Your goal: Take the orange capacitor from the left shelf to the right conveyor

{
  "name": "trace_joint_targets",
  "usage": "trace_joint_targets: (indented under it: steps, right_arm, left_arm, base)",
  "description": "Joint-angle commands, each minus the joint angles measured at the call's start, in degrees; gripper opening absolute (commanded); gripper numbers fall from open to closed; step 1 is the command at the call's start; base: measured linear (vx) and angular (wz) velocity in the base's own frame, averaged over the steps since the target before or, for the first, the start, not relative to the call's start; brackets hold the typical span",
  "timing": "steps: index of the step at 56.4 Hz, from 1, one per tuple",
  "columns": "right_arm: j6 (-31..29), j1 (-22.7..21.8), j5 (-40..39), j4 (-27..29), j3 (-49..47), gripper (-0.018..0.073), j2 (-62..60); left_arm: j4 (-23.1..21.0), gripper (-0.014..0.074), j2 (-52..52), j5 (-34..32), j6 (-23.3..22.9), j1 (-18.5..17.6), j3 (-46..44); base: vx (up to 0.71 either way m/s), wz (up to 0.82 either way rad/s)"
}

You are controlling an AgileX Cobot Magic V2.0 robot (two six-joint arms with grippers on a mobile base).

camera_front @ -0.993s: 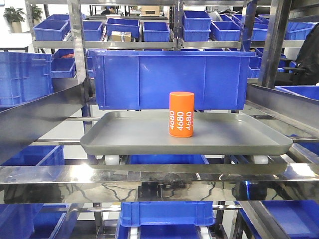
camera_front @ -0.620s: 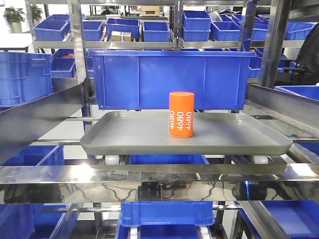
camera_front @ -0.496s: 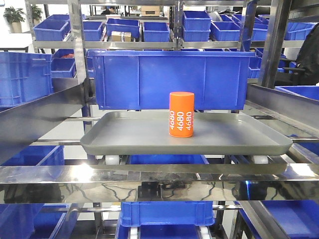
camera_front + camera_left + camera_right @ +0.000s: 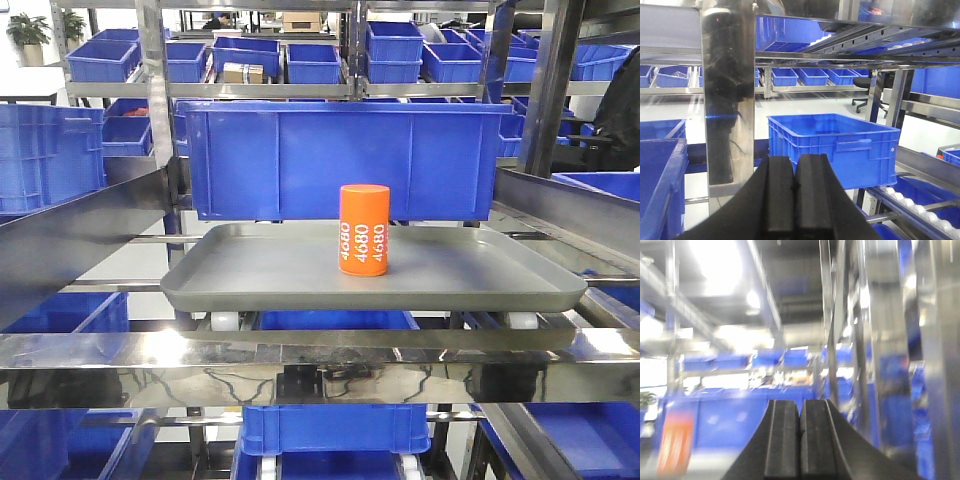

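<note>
The left gripper [image 4: 795, 172] has its black fingers pressed together on nothing, and the right gripper [image 4: 800, 412], in a blurred view, is likewise closed and empty. Neither reaches the orange capacitor [image 4: 363, 230], which stands upright on the grey tray [image 4: 260, 265] of the left shelf [image 4: 300, 352]. Nothing is done yet: reach, grasp and carry to the right conveyor, unseen here, are all left

Rows of blue bins [image 4: 250, 50] on distant racks fill the back of the hall, and a potted plant [image 4: 28, 30] stands in the far left corner. A black office chair [image 4: 863, 92] sits on the pale, glossy floor [image 4: 805, 102]. Bright ceiling lights [image 4: 715, 260] glare overhead, blurred.
</note>
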Motion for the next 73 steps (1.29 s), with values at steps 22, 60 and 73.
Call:
trace_joint_targets:
  steps: [22,60,73]
  right_arm:
    - [0.89,-0.26,-1.94,-2.83,-20.25,-0.0005,23.50]
    - [0.84,-0.26,0.94,-0.13,-20.25,0.0730,23.10]
    - [-1.51,0.69,6.79,4.52,-20.25,0.0676,23.90]
  left_arm:
    - [-0.27,-0.0006,-0.25,-4.71,-0.32,-0.44,-1.71]
    - [-0.27,-0.0006,-0.25,-4.71,-0.32,-0.44,-1.71]
    - [-0.27,-0.0006,-0.25,-4.71,-0.32,-0.44,-1.71]
  base:
    - [0.00,0.00]
    - [0.00,0.00]
    - [0.00,0.00]
